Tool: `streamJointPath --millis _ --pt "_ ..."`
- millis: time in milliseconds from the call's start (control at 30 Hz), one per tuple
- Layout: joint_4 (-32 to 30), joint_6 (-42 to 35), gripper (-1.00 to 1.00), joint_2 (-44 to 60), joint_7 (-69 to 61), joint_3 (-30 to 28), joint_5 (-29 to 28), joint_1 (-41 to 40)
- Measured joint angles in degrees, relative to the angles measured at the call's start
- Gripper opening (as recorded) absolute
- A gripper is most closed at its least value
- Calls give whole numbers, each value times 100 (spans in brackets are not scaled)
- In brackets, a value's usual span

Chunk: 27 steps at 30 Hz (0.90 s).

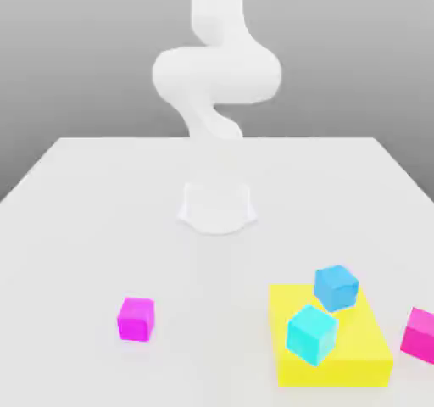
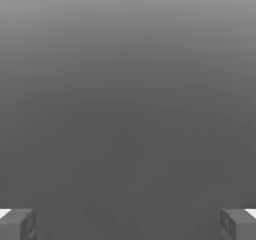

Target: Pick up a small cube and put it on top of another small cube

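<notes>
Plainly, the gripper (image 2: pixel 128 224) stands released and empty, its two grey fingertips (image 2: pixel 17 224) wide apart at the hand view's edges with only grey backdrop between them. Nothing has been approached yet, I judge. The small hot-pink cube (image 1: pixel 420 333) rests on the white counter (image 1: pixel 102 227), well apart from the gripper, partly cut off at the exterior view's right edge, beside a flat yellow block (image 1: pixel 356 354) carrying two blue cubes (image 1: pixel 312 333).

White table (image 1: pixel 76 227), cubes, yellow slab (image 1: pixel 366 348)
</notes>
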<state>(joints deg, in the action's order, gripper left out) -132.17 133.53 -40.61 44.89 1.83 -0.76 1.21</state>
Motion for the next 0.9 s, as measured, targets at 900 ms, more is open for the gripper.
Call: streamJointPath --millis 900 --pt "-419 1879 0 5644 -759 1672 -1179 1715"
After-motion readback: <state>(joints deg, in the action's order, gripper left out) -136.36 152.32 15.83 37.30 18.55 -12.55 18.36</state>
